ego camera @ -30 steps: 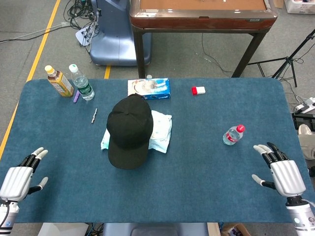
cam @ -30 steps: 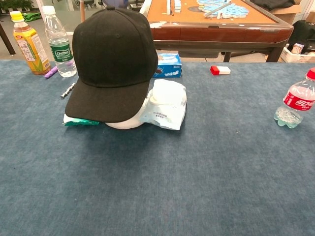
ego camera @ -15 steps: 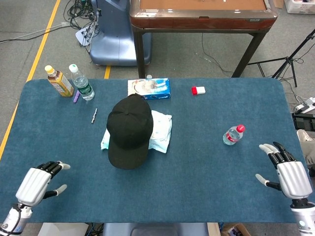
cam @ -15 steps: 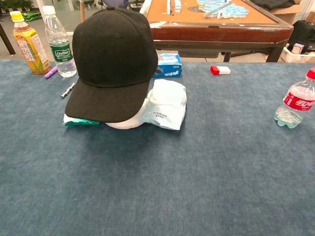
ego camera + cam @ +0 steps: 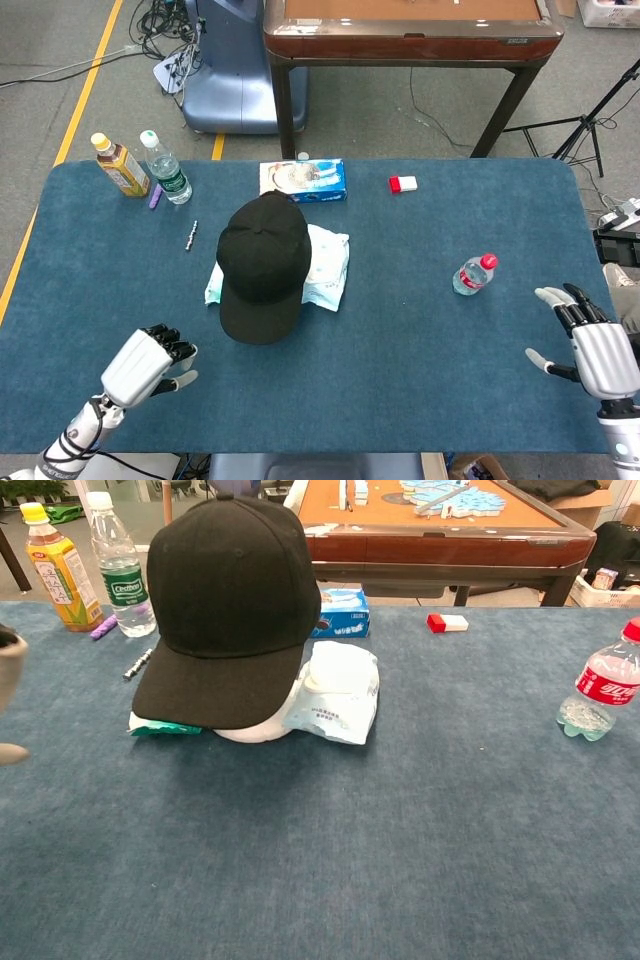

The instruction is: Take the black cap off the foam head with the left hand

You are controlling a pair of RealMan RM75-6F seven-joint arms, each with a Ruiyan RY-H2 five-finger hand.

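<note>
The table (image 5: 420, 330) is covered in dark blue felt. At centre, the cap (image 5: 262, 262) is plain black, sitting over a white foam head (image 5: 255, 732) and a white-and-pale-blue wipes pack (image 5: 335, 695). In the upper left stand a yellow-capped bottle (image 5: 118, 165) with an orange-yellow label and a clear bottle (image 5: 165, 168) with a green label. A blue box (image 5: 303, 180) and a red-and-white block (image 5: 403, 183) lie along the top. The bottle (image 5: 473, 274) on the right has a red cap and label. Both robot hands (image 5: 150, 362) (image 5: 595, 345) are silver-white with black fingers.

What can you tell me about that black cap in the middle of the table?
The black cap is a plain fabric baseball cap with a top button and stitched panels. It sits upright on a white foam head, brim toward the robot, almost hiding the head. A white wipes pack lies beside it. Neither hand touches it.
</note>
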